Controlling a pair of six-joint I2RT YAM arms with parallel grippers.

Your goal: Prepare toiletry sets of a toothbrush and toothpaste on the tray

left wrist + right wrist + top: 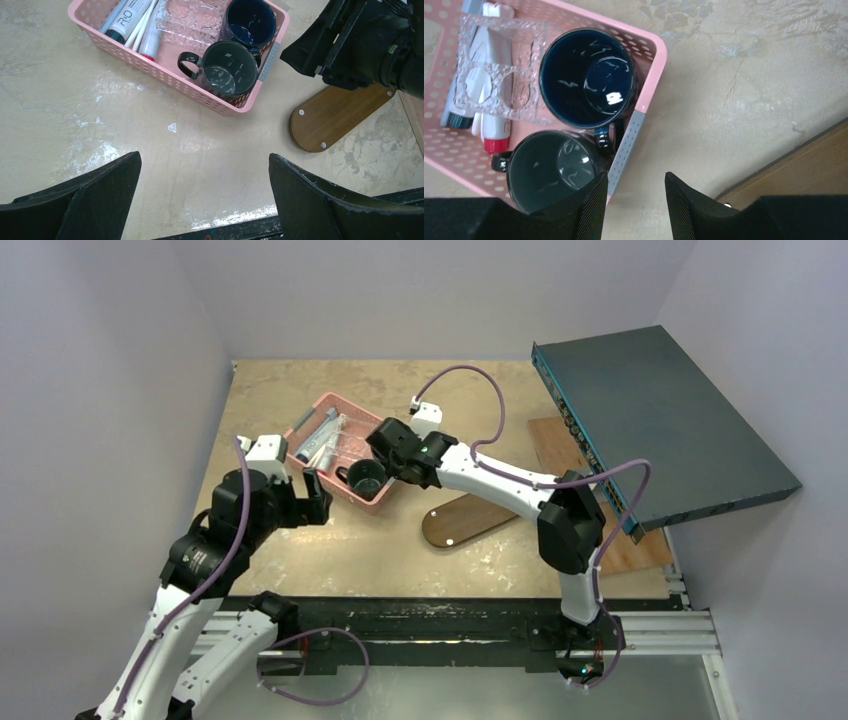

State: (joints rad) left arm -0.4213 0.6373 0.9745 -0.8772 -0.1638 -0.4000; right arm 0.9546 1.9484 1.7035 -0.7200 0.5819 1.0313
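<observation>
**Q:** What surrounds the pink mesh basket (375,502)?

**A:** It sits at an angle on a mottled beige table (300,560). At the basket's end nearer the arms, two mugs stand upright side by side: a dark blue mug (584,75) and a grey-black mug (549,170). Beyond them a clear plastic holder (499,50) with round holes lies over the toiletry sets (131,17). These are pale tubes and thin white toothbrushes, packed crosswise in the basket's far end. A grey strip (626,150) runs down the basket's wall beside the mugs.

**Q:** Where is the tray?

**A:** The tray (468,520), a dark brown oval board, lies flat on the table just right of the basket, not touching it. The right arm (500,480) passes above the tray's far end. Farther right of the basket, a paler rectangular board (560,445) lies under a tilted blue-grey flat box (660,430).

**Q:** How are the arms posed?

**A:** The right arm stretches leftward from a bent elbow. The right end effector (634,205) points down over the basket's mug end, beside the grey strip. Its fingers stand about half apart with table showing between them, and nothing is seen gripped.

The left end effector (205,200) hovers over the table on the basket's near-left side and faces the basket. Its fingers are spread wide and hold nothing.
</observation>
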